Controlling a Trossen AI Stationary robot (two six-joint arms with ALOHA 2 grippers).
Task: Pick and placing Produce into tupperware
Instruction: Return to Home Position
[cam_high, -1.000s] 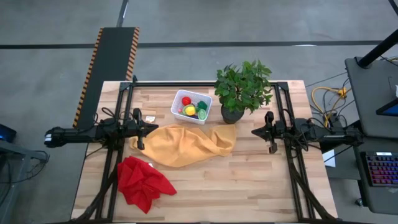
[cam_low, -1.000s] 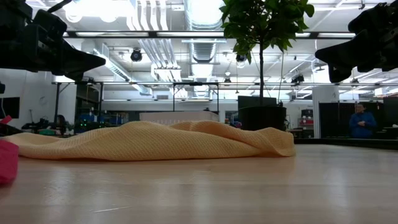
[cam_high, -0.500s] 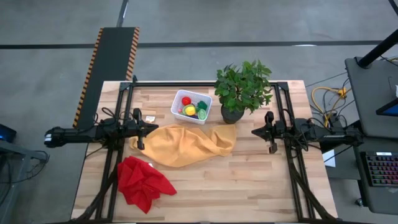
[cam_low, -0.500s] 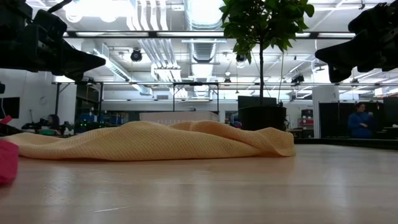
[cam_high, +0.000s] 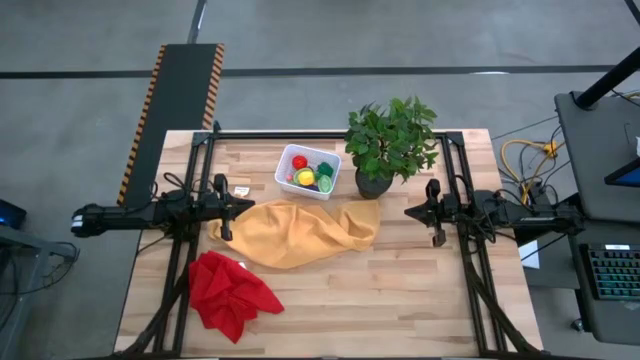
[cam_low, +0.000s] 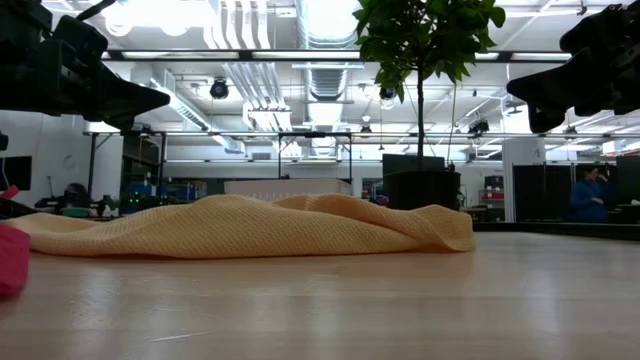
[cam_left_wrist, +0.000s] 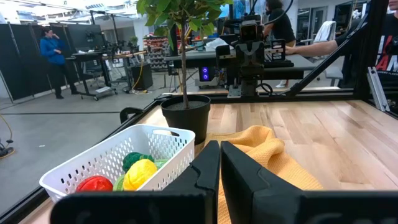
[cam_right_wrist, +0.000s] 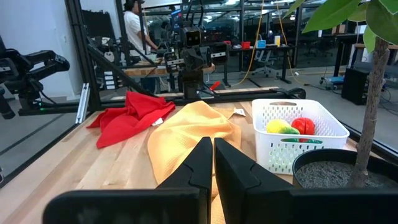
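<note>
The white dotted bin (cam_high: 307, 171) stands on the table near its far edge. It holds toy produce (cam_high: 309, 176): red, yellow, green and purple pieces, also seen as produce (cam_left_wrist: 127, 176) and produce (cam_right_wrist: 290, 127) in the wrist views. My left gripper (cam_high: 236, 206) hovers shut at the table's left side, to the near-left of the bin (cam_left_wrist: 121, 163). My right gripper (cam_high: 411, 212) hovers shut at the right side, near the potted plant. Neither touches anything.
A leafy potted plant (cam_high: 389, 145) in a black pot stands right of the bin. A yellow cloth (cam_high: 298, 231) lies crumpled mid-table, a red cloth (cam_high: 230, 293) at the near-left corner. Bare wood shows at the near right. People move in the room beyond.
</note>
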